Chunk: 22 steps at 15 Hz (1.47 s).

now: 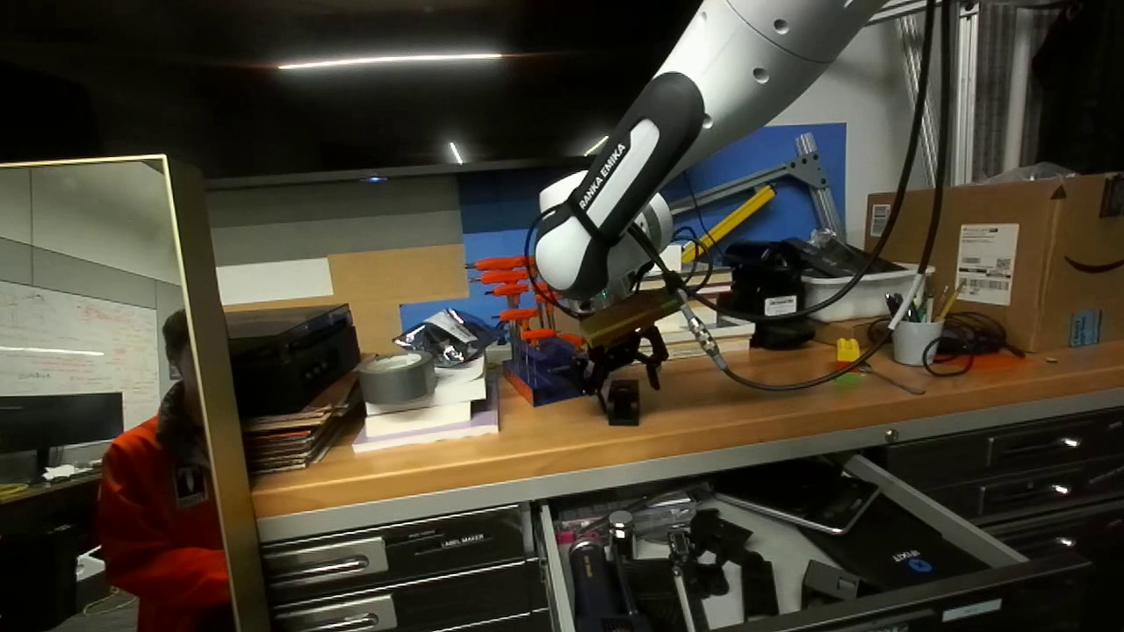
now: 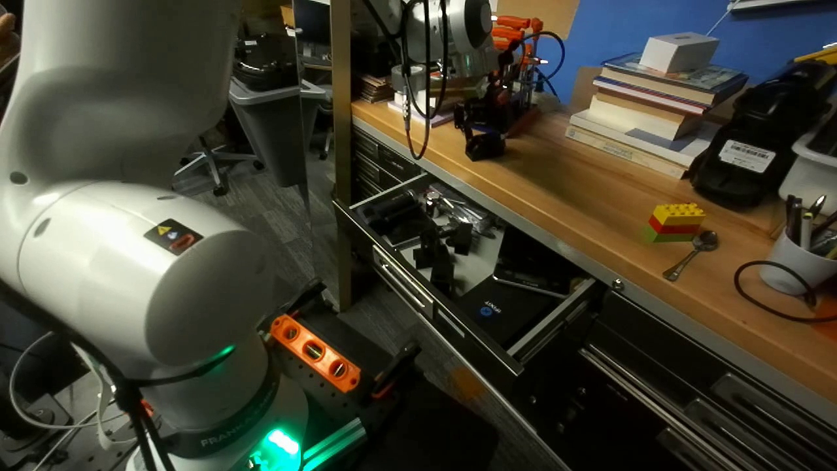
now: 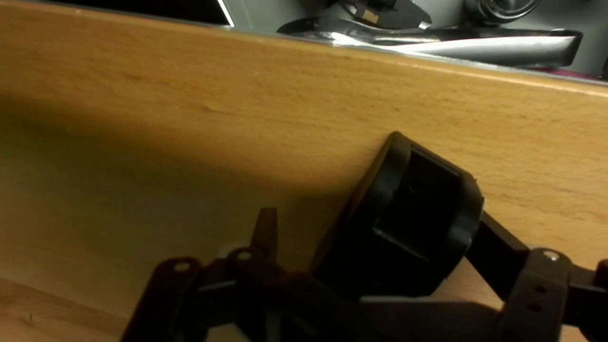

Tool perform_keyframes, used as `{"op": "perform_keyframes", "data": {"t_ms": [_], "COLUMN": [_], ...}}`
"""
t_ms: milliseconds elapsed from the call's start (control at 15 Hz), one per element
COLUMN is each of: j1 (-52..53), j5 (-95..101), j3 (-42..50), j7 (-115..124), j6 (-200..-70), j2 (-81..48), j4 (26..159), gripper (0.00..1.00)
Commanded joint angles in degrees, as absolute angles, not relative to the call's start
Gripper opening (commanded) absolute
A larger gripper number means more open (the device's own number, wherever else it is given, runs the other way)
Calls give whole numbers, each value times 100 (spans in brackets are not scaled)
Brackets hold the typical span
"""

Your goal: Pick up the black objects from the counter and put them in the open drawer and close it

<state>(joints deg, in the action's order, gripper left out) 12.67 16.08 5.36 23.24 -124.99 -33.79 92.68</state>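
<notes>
Gripper (image 1: pixel 628 386), one: jaws spread wide, nothing gripped. Black block (image 3: pixel 418 218), one: on the counter (image 1: pixel 702 421), just under the gripper; in the wrist view it shows between the jaws, covering one tip, contact uncertain. Drawer (image 2: pixel 556 317), one: pulled out, below the counter's front edge. Step in hand, as judged: lining up a pick. Next move, likely called for: set the jaws evenly about the block, then squeeze and lift.

The counter (image 1: pixel 544 443) bears 1 chunky black block (image 1: pixel 624 404), 1 spoon (image 2: pixel 706 242), 1 pen cup (image 1: pixel 913 342) and 1 toy-brick stack (image 2: pixel 676 224). There are 1 duct-tape roll (image 1: pixel 398 379), 1 orange bar (image 2: pixel 301 342) with 3 holes (image 2: pixel 314 351) and 1 open drawer (image 2: pixel 485 352), its contents (image 1: pixel 593 584) too jumbled to count.
</notes>
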Motion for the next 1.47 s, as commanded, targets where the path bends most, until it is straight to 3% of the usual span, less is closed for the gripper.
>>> {"op": "perform_keyframes", "data": {"t_ms": [0,67,133,267,600,733,1400], "j1": [969,911,864,775,683,678,608], "j5": [1114,1008,917,745,425,424,600], "j3": [281,246,223,184,125,150,308], "j7": [1946,1893,1843,1762,1618,1612,1545], "j6": [-12256,-12321,-12371,-12378,-12378,-12351,-12406], "j2": [-3498,-3512,-3533,-3580,-3612,-3588,-2337], "j4": [9036,9061,9072,9058,9003,9011,10665], "gripper": [100,93,73,68,31,26,26]}}
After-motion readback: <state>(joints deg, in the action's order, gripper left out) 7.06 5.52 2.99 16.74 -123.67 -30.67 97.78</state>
